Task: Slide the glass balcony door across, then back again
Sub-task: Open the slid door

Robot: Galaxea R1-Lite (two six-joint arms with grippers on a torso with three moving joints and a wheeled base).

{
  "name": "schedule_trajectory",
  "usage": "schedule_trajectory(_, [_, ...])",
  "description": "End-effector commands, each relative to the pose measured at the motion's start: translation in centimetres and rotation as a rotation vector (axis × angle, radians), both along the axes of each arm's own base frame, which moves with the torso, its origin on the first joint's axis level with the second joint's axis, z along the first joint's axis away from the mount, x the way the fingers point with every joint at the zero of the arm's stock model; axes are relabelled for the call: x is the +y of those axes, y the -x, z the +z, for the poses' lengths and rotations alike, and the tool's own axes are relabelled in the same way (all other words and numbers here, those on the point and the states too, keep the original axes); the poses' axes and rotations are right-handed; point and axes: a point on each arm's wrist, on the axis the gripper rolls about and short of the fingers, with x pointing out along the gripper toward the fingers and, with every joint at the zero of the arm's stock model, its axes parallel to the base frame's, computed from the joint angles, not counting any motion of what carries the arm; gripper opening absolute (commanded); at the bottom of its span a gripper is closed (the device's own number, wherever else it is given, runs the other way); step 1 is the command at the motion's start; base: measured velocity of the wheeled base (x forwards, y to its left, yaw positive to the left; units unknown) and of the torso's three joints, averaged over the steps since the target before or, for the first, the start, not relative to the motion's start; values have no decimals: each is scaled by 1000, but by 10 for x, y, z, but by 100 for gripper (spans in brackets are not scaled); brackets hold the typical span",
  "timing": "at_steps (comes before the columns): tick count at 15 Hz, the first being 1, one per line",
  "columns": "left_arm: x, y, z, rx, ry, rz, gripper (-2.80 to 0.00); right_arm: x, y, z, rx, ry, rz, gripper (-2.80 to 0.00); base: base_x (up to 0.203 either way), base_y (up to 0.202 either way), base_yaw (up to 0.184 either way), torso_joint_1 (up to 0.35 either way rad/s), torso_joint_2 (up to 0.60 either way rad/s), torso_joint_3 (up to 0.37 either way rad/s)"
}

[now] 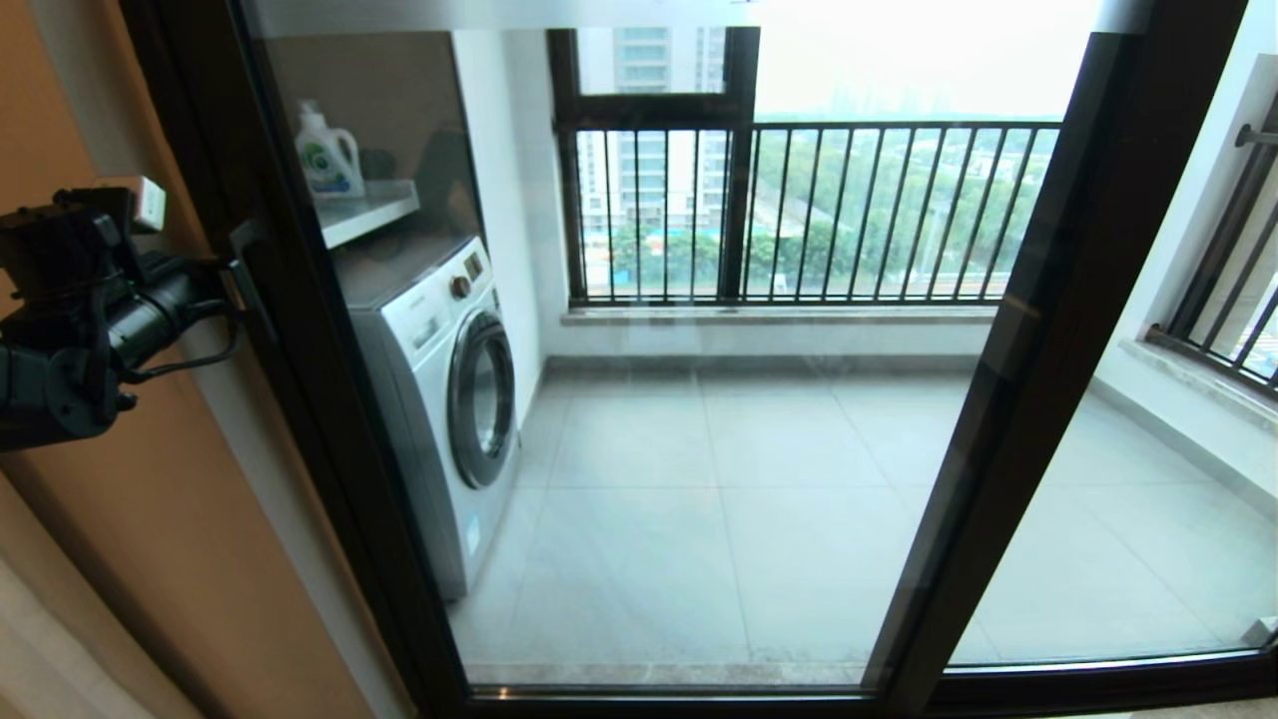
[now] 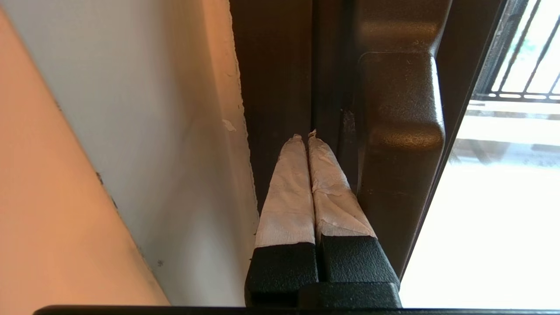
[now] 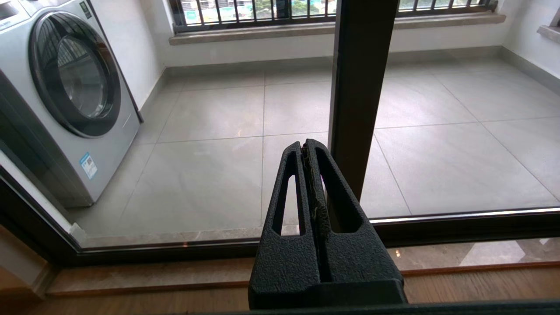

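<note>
The glass balcony door (image 1: pixel 699 399) fills the head view. Its dark left upright (image 1: pixel 300 350) stands against the wall jamb and carries a small lever handle (image 1: pixel 243 262). My left gripper (image 1: pixel 228 290) reaches in from the left at handle height. In the left wrist view its white-taped fingers (image 2: pixel 288 192) are shut together, and the left gripper (image 2: pixel 305 138) has its tips on the dark frame (image 2: pixel 280 87) just beside the handle (image 2: pixel 400 131), holding nothing. My right gripper (image 3: pixel 306 146) is shut and empty, low before the glass near a dark upright (image 3: pixel 361 87); it is out of the head view.
Behind the glass stand a washing machine (image 1: pixel 439 399), a shelf (image 1: pixel 364 210) with a detergent bottle (image 1: pixel 327 155), and a black-barred railing window (image 1: pixel 819 210). An orange wall (image 1: pixel 150 519) bounds the left. A second dark upright (image 1: pixel 1048 350) crosses on the right. The floor track (image 3: pixel 175 249) runs below.
</note>
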Motion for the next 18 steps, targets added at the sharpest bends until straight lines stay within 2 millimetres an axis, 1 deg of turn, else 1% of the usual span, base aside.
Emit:
schedule_trajectory(1, [-13, 0, 5, -16, -4, -28, -280, 0, 0, 0, 0, 0, 0, -280, 0, 0, 0, 0, 0, 0])
schedule_trajectory(4, [-20, -1, 5, -15, -4, -45, -280, 0, 0, 0, 0, 0, 0, -280, 0, 0, 0, 0, 0, 0])
schedule_trajectory(9, [-27, 2, 8, -20, -5, -59, -280, 0, 0, 0, 0, 0, 0, -280, 0, 0, 0, 0, 0, 0])
schedule_trajectory(13, [-34, 2, 7, -17, -4, -77, -280, 0, 0, 0, 0, 0, 0, -280, 0, 0, 0, 0, 0, 0])
schedule_trajectory(18, [-41, 7, 8, -12, -2, -96, -280, 0, 0, 0, 0, 0, 0, -280, 0, 0, 0, 0, 0, 0])
